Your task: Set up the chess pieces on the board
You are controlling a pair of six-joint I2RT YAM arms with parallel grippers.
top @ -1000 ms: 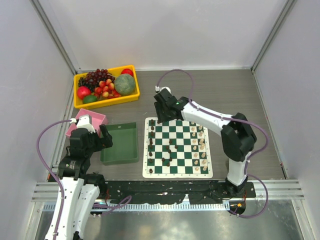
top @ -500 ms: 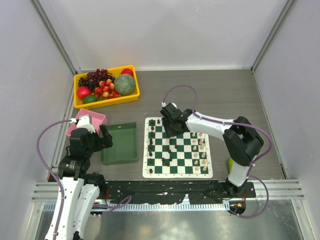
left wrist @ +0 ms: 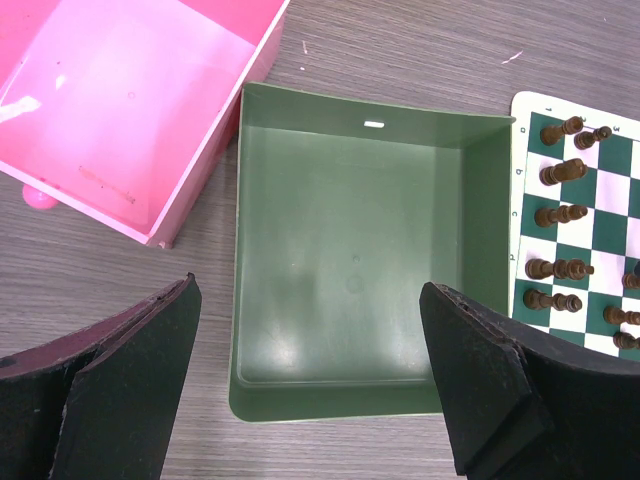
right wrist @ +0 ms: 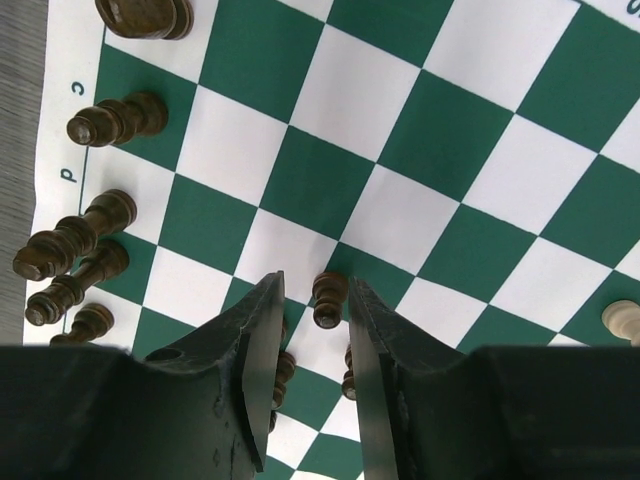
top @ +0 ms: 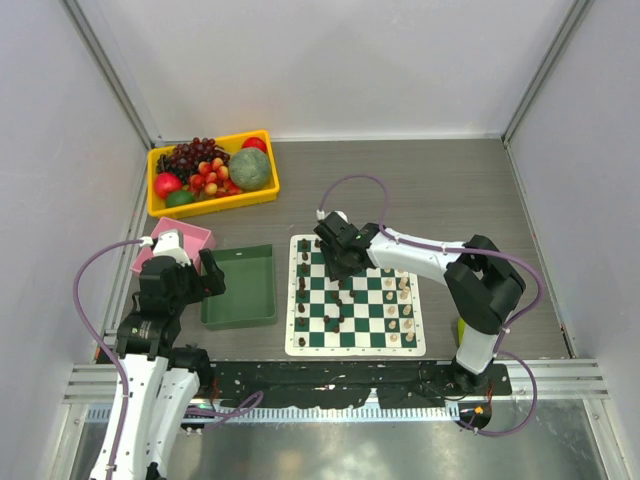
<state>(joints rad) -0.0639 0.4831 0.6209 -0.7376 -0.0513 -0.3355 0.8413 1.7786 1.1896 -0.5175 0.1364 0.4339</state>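
Note:
The board lies at the table's centre, green and white checks. Dark chess pieces stand mostly along its left side, cream ones along its right. My right gripper hangs low over the board's left half. In the right wrist view its jaws straddle one upright dark pawn, with a thin gap on each side, so it is open. More dark pawns stand close behind the fingers. My left gripper is wide open and holds nothing above the green tray.
A pink box sits left of the green tray. A yellow bin of fruit is at the back left. Dark pieces crowd the board's edge in the right wrist view.
My right gripper has come from the board's far left corner down over its left half, and its jaws have narrowed around a dark pawn. The left arm has not moved.

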